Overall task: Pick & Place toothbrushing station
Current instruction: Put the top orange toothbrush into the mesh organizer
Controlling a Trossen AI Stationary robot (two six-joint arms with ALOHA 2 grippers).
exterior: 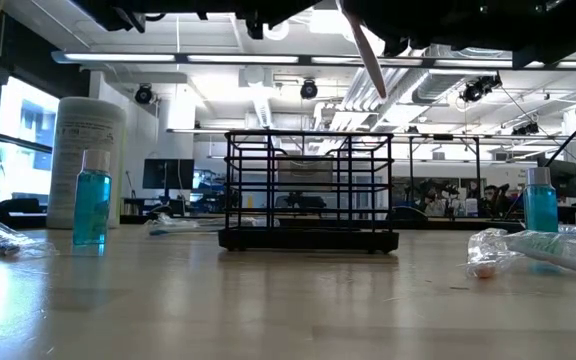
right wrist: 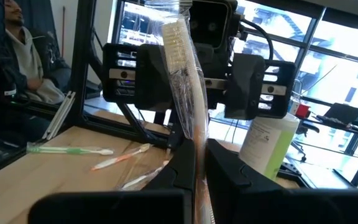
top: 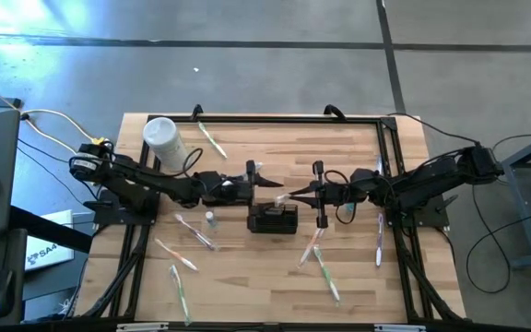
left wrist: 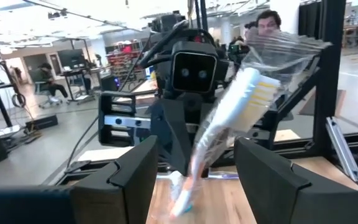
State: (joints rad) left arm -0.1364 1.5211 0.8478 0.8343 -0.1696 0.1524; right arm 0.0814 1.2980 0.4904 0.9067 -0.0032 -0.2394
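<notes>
Right hand (top: 289, 196) pinches a wrapped toothbrush (right wrist: 188, 118) above the toothbrushing station (top: 274, 219), facing the spread left hand (top: 264, 181)

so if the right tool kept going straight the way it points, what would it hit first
Most likely the left tool, which faces it head-on across the table. The right tool is shut on a wrapped toothbrush, so that would probably touch first. The rack seems to sit off the line, though depth is unclear.

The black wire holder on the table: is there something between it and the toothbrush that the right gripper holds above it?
Nothing visible does. The right gripper is shut on the wrapped toothbrush, above the black wire holder, whose top is open. The left gripper faces it, open, above the far side of the holder, not in the path downward.
</notes>
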